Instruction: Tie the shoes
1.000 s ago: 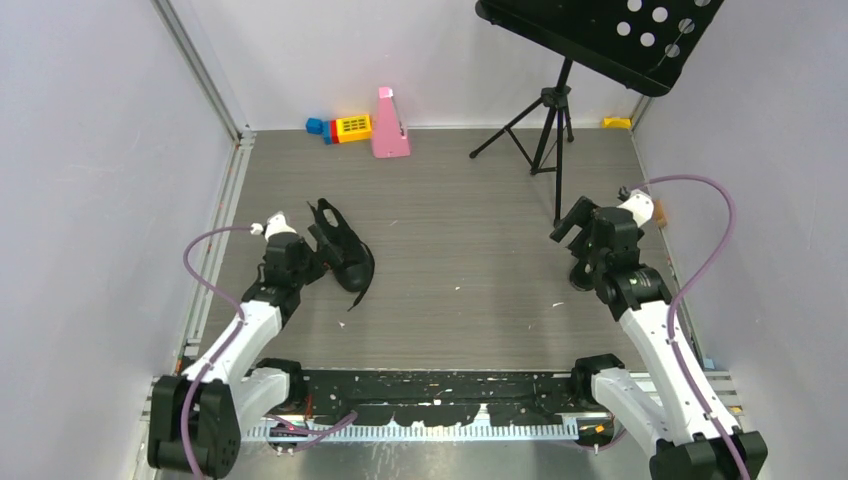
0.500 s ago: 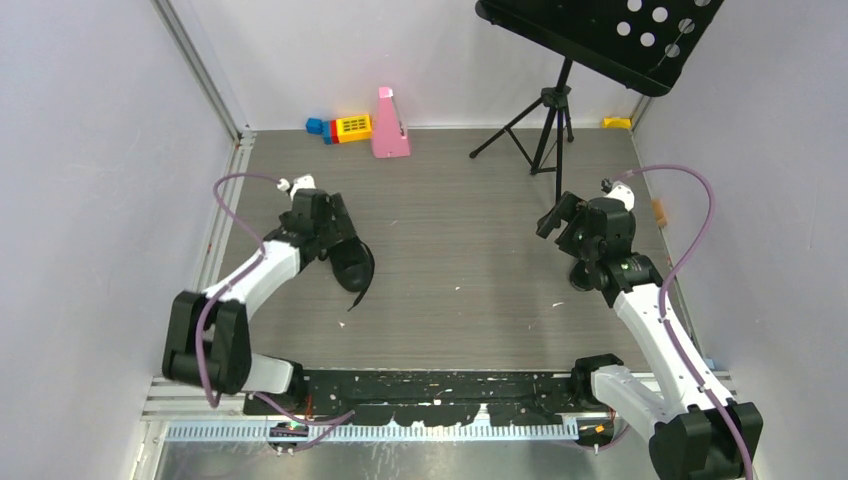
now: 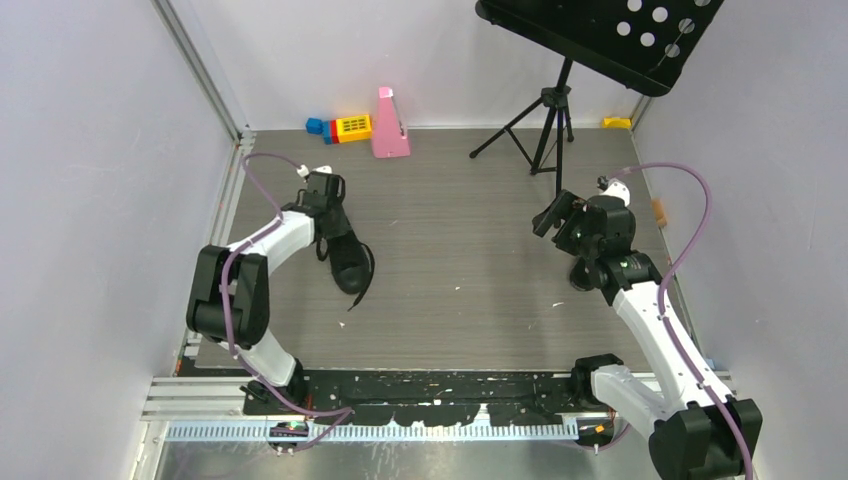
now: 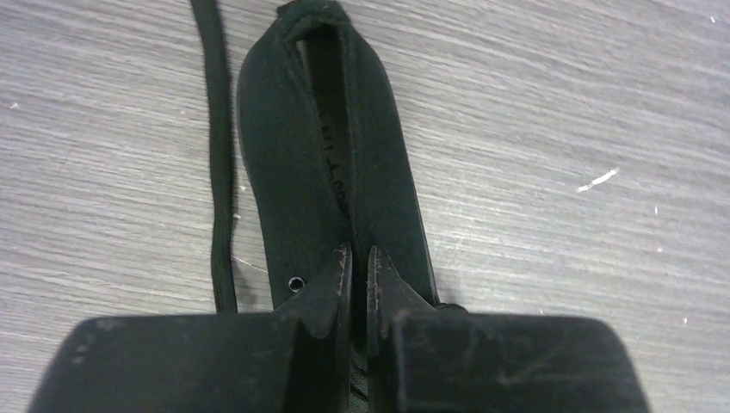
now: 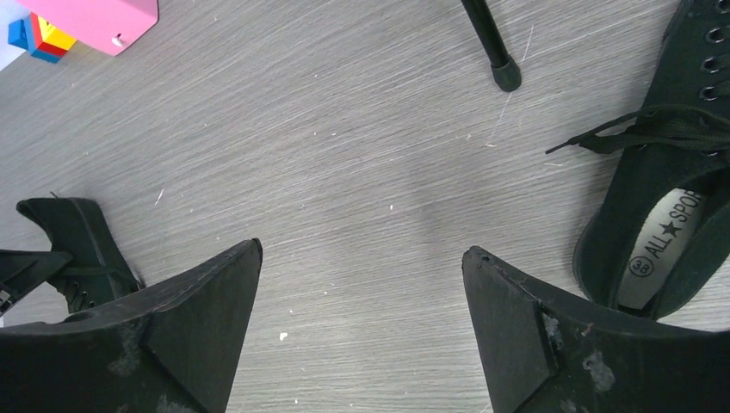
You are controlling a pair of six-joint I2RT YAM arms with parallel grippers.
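Left arm swung farther forward; left end effector (image 4: 360, 258) pinched narrow on black shoe (image 4: 379, 172) tongue; right end effector (image 5: 361, 249) wide, second shoe (image 5: 658, 185) just beside.

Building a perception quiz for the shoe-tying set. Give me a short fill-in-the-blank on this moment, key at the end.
1. The fingers of the left gripper are ____ on the left shoe.
2. The fingers of the right gripper are ____, holding nothing.
3. The wedge block by the back wall is ____.
4. The music stand rests on ____ legs.
Missing words: shut; open; pink; three.
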